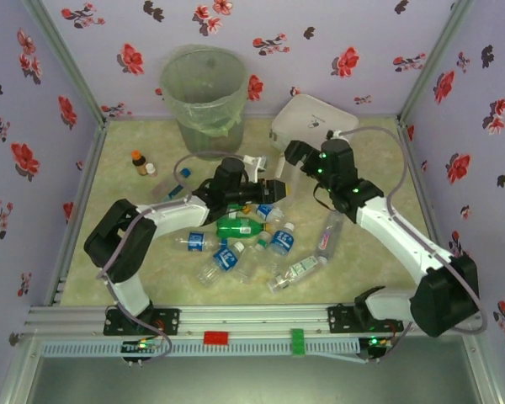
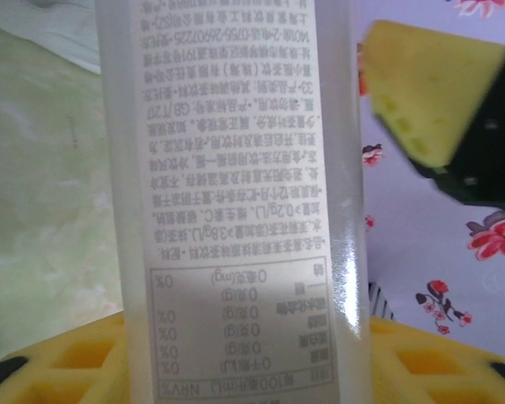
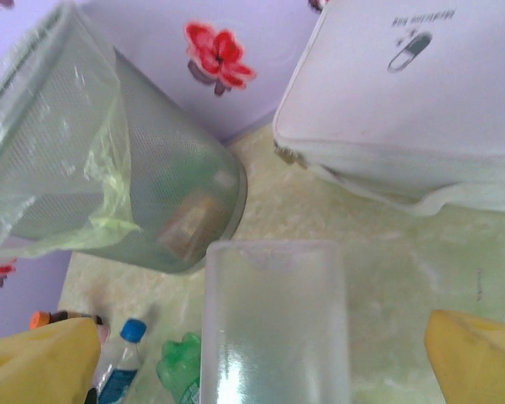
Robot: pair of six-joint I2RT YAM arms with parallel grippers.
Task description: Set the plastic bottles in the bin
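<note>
1. Plastic bottles point(image 1: 236, 252): approx. a dozen lying on their sides at centre of tabletop, toward near edge. Mostly clear w/ blue labels; one green bottle point(image 1: 240, 227) on the far side of the heap. A stray bottle point(image 1: 328, 231) lies apart, on the heap's right.
2. L hand point(image 2: 248, 337): over far side of heap, mid-tabletop. Yellow fingers point(image 2: 67, 362) pressed against both sides of a clear bottle point(image 2: 236, 168) w/ pale printed label, pinching it.
3. R hand point(image 3: 265, 337): just beside L hand, toward far-right corner. Fingers point(image 3: 42, 362) spread wide, w/ a gap on each side of the translucent bottle point(image 3: 273, 320) between them, so no contact. This is the bottle of item 2.
4. Brown vial point(image 1: 139, 162): orange cap, upright, left part of tabletop, near the bin.
5. Bin point(image 1: 204, 93): upright, near far edge, left of centre. Liner bag point(image 3: 59, 126) is folded over the rim. A brownish thing shows through the wall, not identifiable.
6. White box point(image 1: 313, 124): flat, at far edge, right of centre.
</note>
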